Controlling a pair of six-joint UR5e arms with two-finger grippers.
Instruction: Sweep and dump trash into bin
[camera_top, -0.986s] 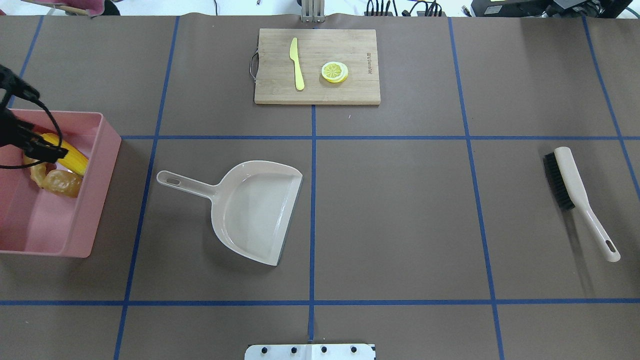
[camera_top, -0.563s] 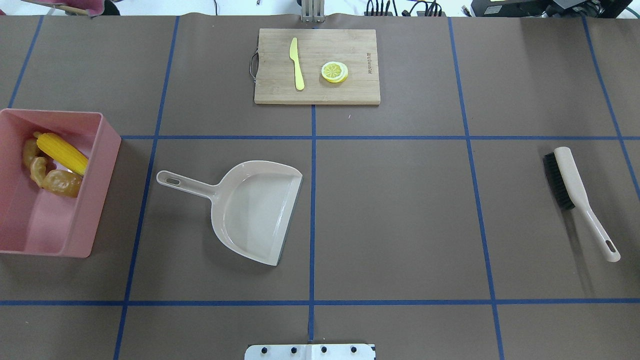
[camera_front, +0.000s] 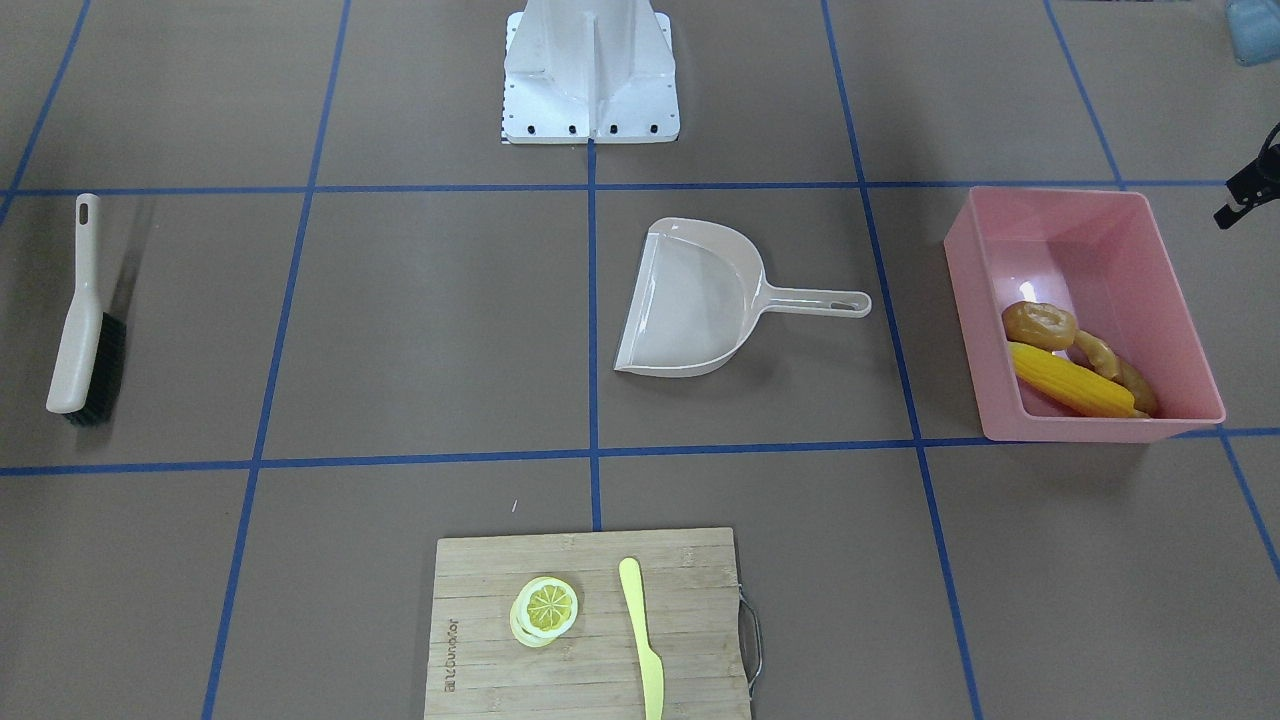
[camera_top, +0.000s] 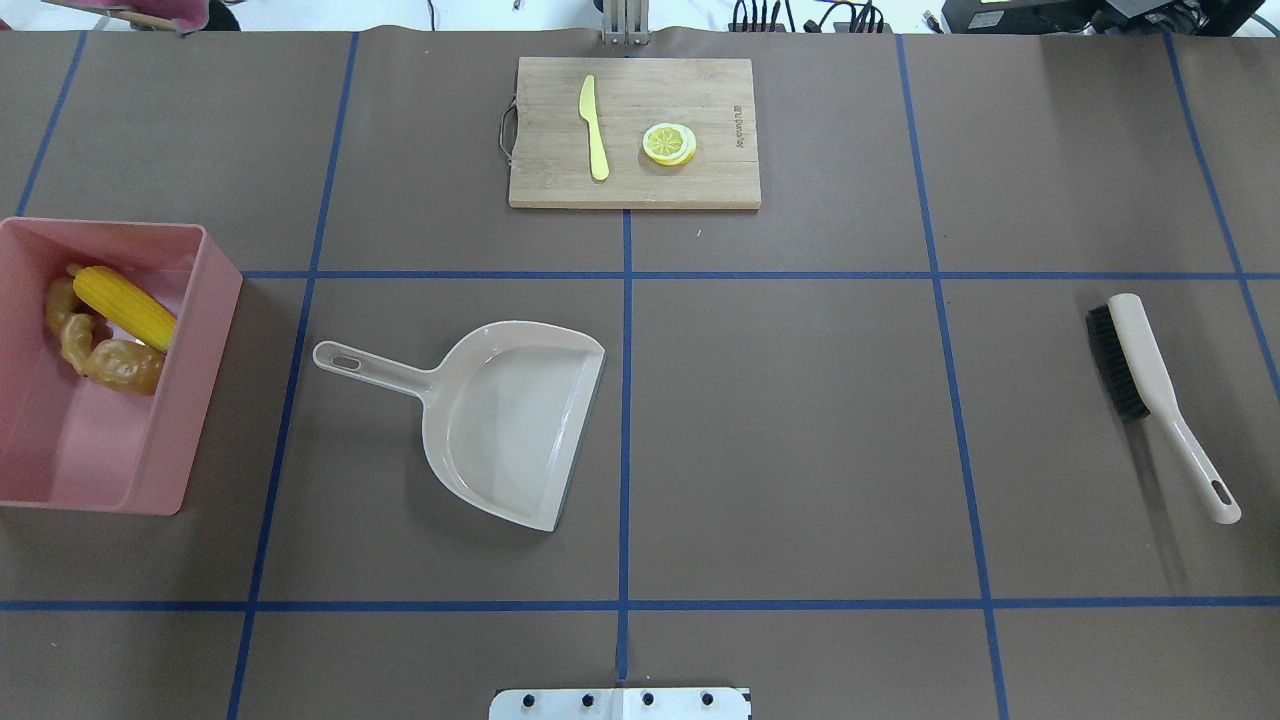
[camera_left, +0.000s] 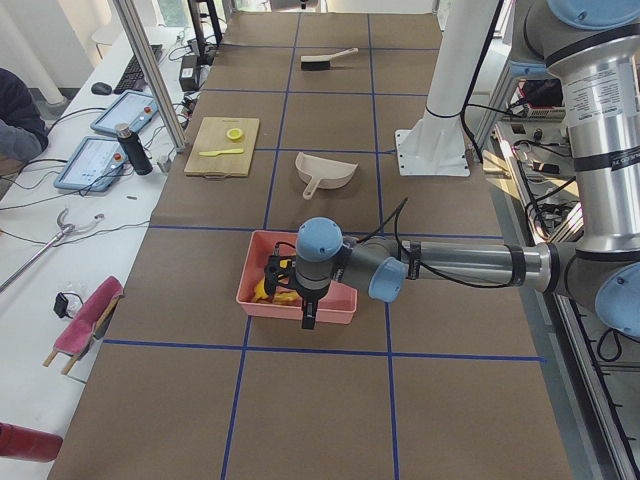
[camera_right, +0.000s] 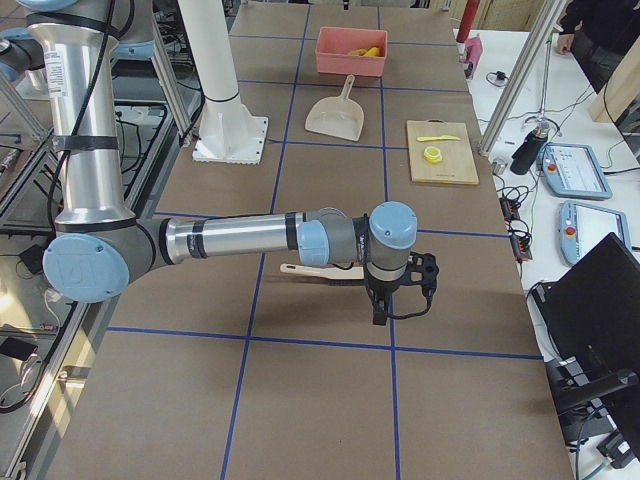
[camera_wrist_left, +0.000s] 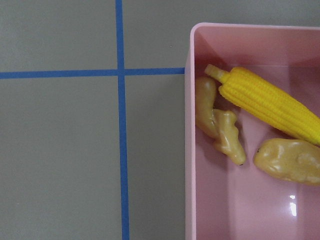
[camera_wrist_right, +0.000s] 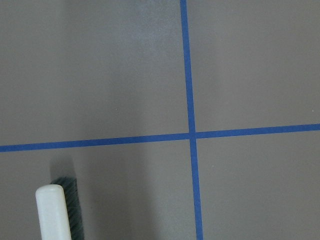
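The pink bin (camera_top: 215, 300) stands at the table's left end. In it lie the yellow corn cob (camera_top: 125, 305), the tan ginger root (camera_top: 68, 330) and the brown potato (camera_top: 125, 365). The left wrist view looks down on the corn (camera_wrist_left: 270, 102), ginger (camera_wrist_left: 220, 125) and potato (camera_wrist_left: 287, 161) inside the bin's wall (camera_wrist_left: 189, 150). My left gripper (camera_left: 307, 318) hangs by the bin's outer side; it is open. My right gripper (camera_right: 381, 310) hangs beyond the brush (camera_right: 310, 270); it is open too.
The white dustpan (camera_top: 510, 420) lies empty left of the table's middle. The brush (camera_top: 1140, 355) lies at the right end. A wooden cutting board (camera_top: 700, 180) at the far edge bears a yellow knife (camera_top: 593, 125) and a lemon slice (camera_top: 668, 143).
My left gripper hung over the bin at the overhead view's left edge one second ago; it has since moved out of that view. The trash, dustpan and brush have not moved.
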